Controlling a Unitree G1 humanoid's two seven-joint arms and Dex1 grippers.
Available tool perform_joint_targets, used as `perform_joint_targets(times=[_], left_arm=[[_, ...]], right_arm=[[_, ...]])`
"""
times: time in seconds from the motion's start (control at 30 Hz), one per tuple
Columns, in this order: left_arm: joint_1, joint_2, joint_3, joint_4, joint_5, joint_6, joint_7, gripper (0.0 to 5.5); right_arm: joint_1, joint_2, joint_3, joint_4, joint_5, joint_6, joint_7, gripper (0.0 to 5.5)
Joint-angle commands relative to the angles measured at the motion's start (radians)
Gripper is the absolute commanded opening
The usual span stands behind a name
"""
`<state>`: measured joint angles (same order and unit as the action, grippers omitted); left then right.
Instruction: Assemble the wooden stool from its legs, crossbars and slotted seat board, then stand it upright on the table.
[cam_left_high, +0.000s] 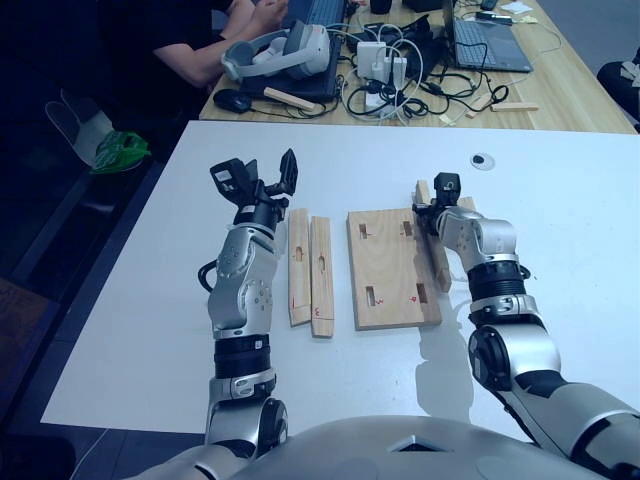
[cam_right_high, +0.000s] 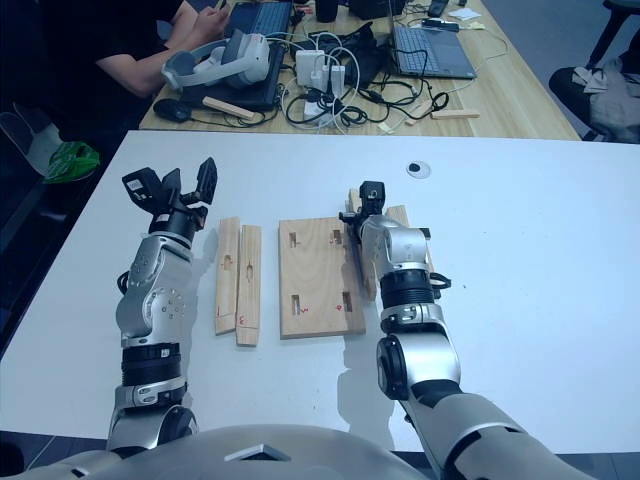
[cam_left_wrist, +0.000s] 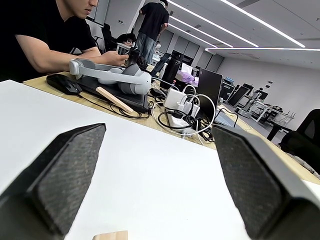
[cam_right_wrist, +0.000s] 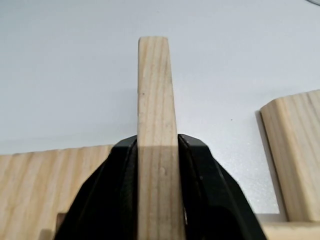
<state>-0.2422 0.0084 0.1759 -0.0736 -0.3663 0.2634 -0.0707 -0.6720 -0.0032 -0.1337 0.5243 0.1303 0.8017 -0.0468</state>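
Pale wood lies on the white table (cam_left_high: 560, 230): the seat board (cam_left_high: 385, 270) is flat in the middle, slots up, with two legs (cam_left_high: 320, 270) side by side just to its left. Above the legs' far ends the left gripper (cam_left_high: 258, 172) hangs wide open and empty. At the board's far right corner the right gripper (cam_right_wrist: 157, 152) is clamped on a slat (cam_right_wrist: 154, 85).

I see long ceiling strip lights (cam_left_wrist: 240, 26) glowing toward one o'clock in the left wrist view, and they light the white worktop (cam_left_high: 560, 220) brightly and evenly. From the head, the floor (cam_left_high: 60, 250) at nine o'clock falls dark. The shadow beside a lying wooden piece (cam_right_wrist: 295, 155) is thin and soft.
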Motion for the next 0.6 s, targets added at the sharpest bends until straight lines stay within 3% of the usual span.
perform_joint_targets(times=[0.03, 0.4, 0.6], left_arm=[[-0.007, 0.004, 0.003, 0.014, 0.005, -0.001, 0.001, 3.92], [-0.012, 0.011, 0.008, 0.018, 0.001, 0.008, -0.005, 3.92], [-0.110, -0.054, 0.015, -0.051, -0.120, 0.125, 0.037, 3.92]], right_arm=[[0.011, -0.001, 0.008, -0.042, 0.003, 0.002, 0.010, 1.06], [0.083, -0.046, 0.114, -0.256, -0.092, -0.092, 0.013, 1.02], [0.133, -0.114, 0.291, -0.343, -0.223, -0.234, 0.075, 1.01]])
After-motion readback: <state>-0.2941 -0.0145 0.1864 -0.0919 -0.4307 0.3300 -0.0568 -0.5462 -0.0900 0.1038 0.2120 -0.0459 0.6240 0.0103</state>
